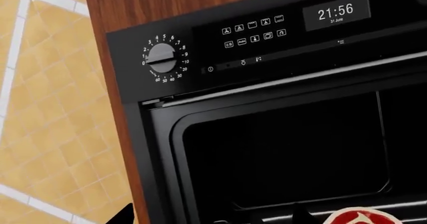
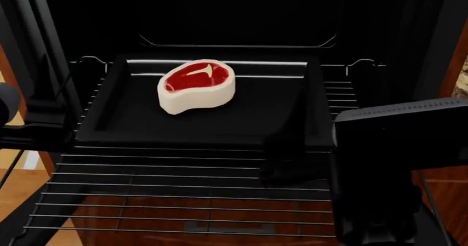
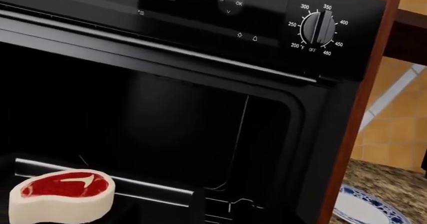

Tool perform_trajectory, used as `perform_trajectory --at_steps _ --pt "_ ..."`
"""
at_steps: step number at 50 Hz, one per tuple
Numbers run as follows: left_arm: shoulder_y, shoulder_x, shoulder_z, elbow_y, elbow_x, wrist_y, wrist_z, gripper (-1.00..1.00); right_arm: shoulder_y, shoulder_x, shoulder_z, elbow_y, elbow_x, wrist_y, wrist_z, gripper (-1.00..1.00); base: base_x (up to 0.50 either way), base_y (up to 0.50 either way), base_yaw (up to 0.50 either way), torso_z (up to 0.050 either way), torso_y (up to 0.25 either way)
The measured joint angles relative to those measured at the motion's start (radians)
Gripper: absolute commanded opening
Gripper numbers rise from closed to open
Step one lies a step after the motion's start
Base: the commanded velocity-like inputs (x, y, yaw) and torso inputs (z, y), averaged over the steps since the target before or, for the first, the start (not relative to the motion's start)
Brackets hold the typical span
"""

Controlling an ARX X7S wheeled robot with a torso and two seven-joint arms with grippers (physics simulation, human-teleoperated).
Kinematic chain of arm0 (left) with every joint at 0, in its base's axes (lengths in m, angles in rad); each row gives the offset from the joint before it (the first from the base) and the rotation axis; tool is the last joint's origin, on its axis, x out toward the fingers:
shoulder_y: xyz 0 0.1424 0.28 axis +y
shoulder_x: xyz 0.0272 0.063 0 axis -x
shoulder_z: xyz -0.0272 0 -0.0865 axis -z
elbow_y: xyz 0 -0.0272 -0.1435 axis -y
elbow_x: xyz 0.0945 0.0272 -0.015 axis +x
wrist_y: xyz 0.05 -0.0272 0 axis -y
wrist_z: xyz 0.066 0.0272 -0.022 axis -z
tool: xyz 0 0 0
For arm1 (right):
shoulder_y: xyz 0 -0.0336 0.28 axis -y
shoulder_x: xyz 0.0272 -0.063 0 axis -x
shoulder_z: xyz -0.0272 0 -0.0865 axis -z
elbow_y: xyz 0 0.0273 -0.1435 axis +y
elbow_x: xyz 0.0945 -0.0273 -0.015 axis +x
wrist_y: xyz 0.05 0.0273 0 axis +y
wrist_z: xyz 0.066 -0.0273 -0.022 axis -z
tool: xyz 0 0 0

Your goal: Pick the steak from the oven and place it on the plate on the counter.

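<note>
The steak (image 2: 196, 85) lies on the tray (image 2: 270, 120), ahead-left of the right gripper (image 2: 289, 161), probably the nearer; neither gripper's grip state is discernible.

You see the steak (image 2: 196, 86), red-topped with a white bone mark and cream fat sides, lying flat on the far part of the black tray (image 2: 278, 117) in the open oven (image 2: 241, 16). The tray rests on a pulled-out wire rack (image 2: 183, 191). At right, the blue-rimmed white plate (image 3: 363, 209) sits on the speckled counter (image 3: 393, 181).
</note>
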Motion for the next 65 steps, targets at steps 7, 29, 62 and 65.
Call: perform_trajectory --at_steps 7,29,62,65 --pt "-0.064 -0.010 -0.005 0.019 -0.057 -0.081 -0.034 1.00 0.084 0.026 -0.010 -0.016 0.059 0.103 0.018 1.00 0.00 0.00 0.00 0.000 0.000" --pt "-0.372 -0.042 0.060 -0.102 -0.172 -0.227 -0.087 1.00 0.436 0.105 -0.049 0.072 0.173 0.356 -0.003 1.00 0.01 0.00 0.00 0.000 0.000" --pt "-0.434 -0.067 0.105 -0.128 -0.216 -0.227 -0.114 1.00 0.497 0.124 -0.061 0.090 0.212 0.373 0.007 1.00 0.20 0.00 0.00 0.000 0.000" --pt "-0.436 -0.068 0.106 -0.127 -0.220 -0.227 -0.116 1.00 0.498 0.125 -0.061 0.089 0.214 0.374 0.009 1.00 0.04 0.00 0.00 0.000 0.000"
